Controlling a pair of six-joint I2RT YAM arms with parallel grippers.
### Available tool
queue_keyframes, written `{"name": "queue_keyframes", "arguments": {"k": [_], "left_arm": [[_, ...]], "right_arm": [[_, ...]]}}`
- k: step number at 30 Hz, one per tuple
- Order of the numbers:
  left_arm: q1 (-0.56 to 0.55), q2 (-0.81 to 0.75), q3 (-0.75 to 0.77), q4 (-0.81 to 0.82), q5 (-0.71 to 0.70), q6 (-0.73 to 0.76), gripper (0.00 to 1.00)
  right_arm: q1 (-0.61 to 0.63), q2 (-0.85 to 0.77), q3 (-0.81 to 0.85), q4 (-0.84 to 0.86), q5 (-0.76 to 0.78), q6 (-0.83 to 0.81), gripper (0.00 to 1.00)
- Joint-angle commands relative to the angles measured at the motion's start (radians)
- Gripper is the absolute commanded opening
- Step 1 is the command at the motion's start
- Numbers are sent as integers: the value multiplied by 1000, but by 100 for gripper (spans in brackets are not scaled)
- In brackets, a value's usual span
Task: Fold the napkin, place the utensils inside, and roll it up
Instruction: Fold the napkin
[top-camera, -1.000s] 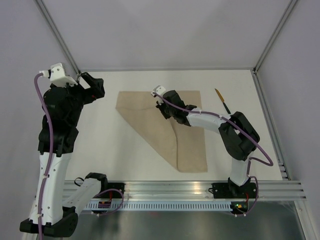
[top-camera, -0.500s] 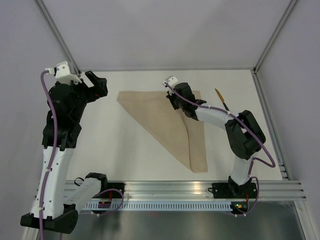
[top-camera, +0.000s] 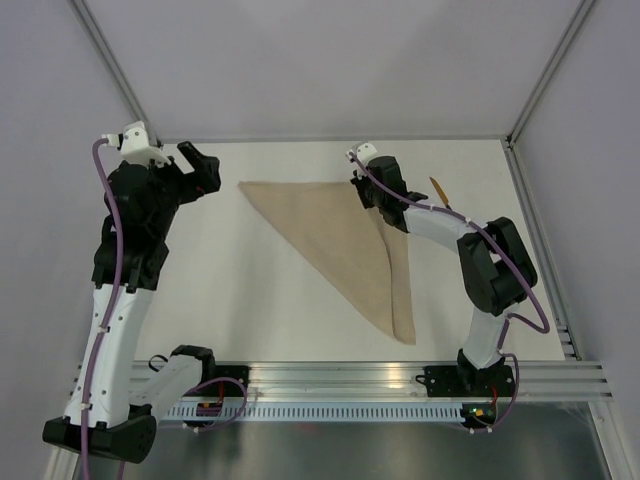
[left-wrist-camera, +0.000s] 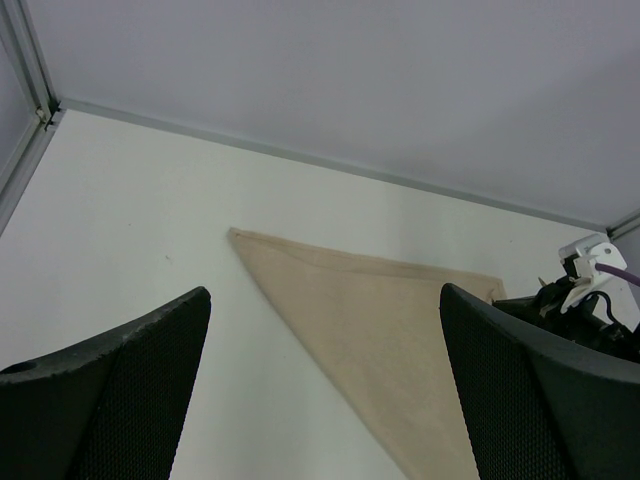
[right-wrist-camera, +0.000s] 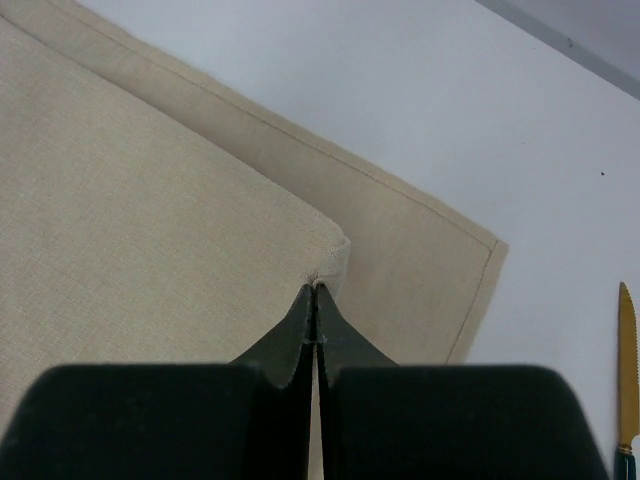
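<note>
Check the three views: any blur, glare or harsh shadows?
Top view: even, soft light, no glare, napkin sharp. Left wrist: own jaws dark and soft in the corners; napkin clear. Right wrist: weave crisp, shut jaws slightly soft, knife cut off by the frame edge.

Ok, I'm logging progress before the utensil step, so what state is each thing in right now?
napkin: still being folded diagonally, its top-layer corner held up off the table.
right gripper: shut on the napkin's top-layer corner.
left gripper: open, holding nothing, raised to the left of the napkin.
knife: lying on the table right of the napkin, untouched, not yet inside.
</note>
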Motion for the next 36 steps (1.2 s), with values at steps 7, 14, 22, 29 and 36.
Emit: {"name": "queue_keyframes", "arguments": {"k": [7,14,22,29,36], "left_arm": [[4,5,-25,58,24,-47,100],[3,10,-26,60,25,-48,100],[3,14,-28,63,25,-50,100],[4,20,-33,67,27,-51,100],[4,27,-36,67,28,-56,100]], "right_arm": [[-38,4,-4,57,16,-4,1],[-63,21,-5,63,16,-6,0],[-80,44,-1,68,15,-10,0],[-93,67,-2,82,19,-16,0],[-113,71,9,86,18,-18,0]]}}
